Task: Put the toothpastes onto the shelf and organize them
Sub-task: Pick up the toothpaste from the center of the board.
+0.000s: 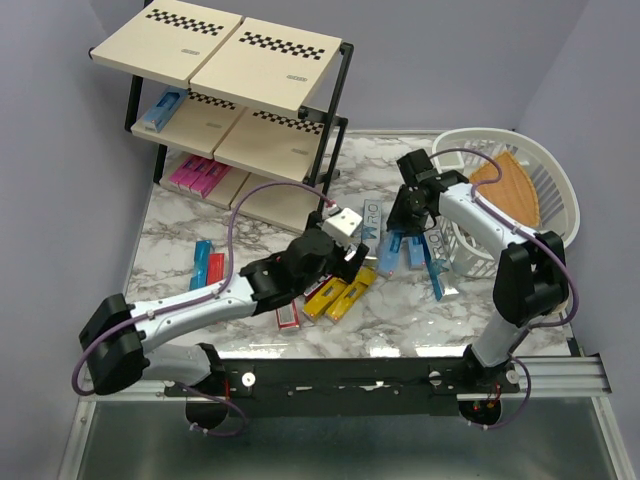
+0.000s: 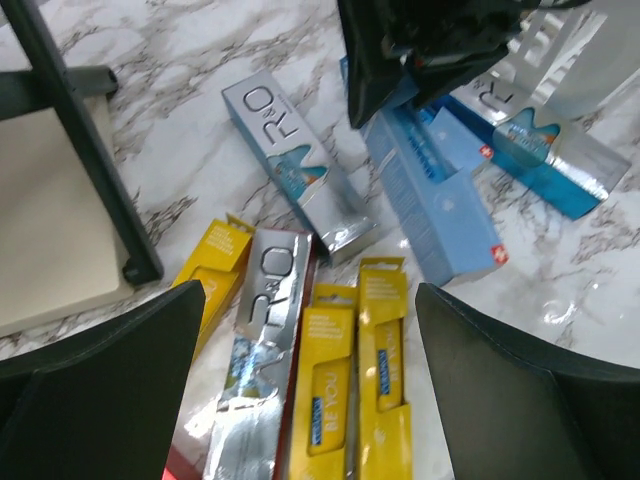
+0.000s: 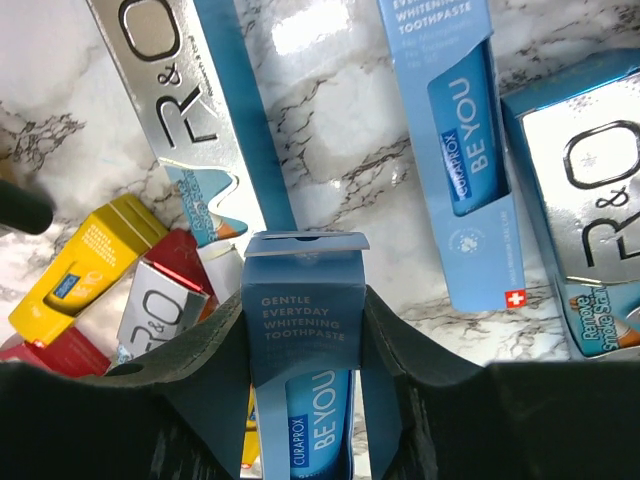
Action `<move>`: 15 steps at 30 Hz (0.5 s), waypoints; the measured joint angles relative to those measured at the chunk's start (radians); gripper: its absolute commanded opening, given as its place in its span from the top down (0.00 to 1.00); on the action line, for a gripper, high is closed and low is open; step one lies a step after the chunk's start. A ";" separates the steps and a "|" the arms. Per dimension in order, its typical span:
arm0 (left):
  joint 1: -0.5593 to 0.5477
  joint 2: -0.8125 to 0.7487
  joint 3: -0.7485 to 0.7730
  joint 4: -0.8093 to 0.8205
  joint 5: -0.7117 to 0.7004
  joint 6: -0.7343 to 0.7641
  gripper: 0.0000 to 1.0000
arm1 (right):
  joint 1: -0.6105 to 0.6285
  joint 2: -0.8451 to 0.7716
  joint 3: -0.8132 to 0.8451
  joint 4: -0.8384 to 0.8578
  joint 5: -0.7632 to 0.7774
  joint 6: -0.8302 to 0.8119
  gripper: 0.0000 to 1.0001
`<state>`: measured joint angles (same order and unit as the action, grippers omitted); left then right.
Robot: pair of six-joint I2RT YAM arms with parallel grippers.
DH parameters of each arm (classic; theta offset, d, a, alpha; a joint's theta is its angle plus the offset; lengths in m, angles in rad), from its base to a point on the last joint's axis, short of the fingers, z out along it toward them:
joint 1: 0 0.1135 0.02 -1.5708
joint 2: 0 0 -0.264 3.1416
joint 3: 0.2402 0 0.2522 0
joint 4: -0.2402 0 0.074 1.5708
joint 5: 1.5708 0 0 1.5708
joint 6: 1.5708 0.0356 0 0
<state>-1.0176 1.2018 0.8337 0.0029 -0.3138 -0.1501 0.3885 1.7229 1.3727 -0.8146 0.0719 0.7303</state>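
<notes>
My right jaws clamp a blue box (image 3: pixel 300 345), seemingly end-on; the shelf (image 1: pixel 200 52) lies far-left, nearer my wide-open left jaws.

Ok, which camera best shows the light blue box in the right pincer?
Right wrist: the light blue box sits clamped in the right pincer, its lettering readable. From top external the pincer covers its gripped end; in left wrist I cannot pick it out from neighbouring blue boxes.

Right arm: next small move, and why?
Likely hold the box about where it is, for the left gripper to take. The right gripper is shut on a light blue box, with neighbouring boxes lying close around it; the shelf stands far left, so passing the box across comes first.
</notes>
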 measured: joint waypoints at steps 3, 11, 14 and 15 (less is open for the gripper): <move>-0.058 0.098 0.084 0.012 -0.056 -0.037 0.01 | 0.000 -0.010 -0.011 -0.003 -0.022 0.011 0.59; -0.190 0.326 0.336 -0.051 -0.181 -0.078 0.01 | 0.000 -0.010 -0.025 -0.016 -0.087 0.040 0.58; -0.213 0.384 0.402 -0.108 -0.229 -0.085 0.01 | 0.000 -0.010 -0.025 -0.024 -0.103 0.052 0.58; -0.221 0.410 0.428 -0.140 -0.248 -0.090 0.01 | 0.000 -0.010 -0.025 -0.024 -0.105 0.053 0.58</move>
<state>-1.2388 1.6123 1.2613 -0.1371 -0.5613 -0.2405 0.3885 1.7130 1.3479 -0.8391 -0.0330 0.7837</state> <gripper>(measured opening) 0.991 0.489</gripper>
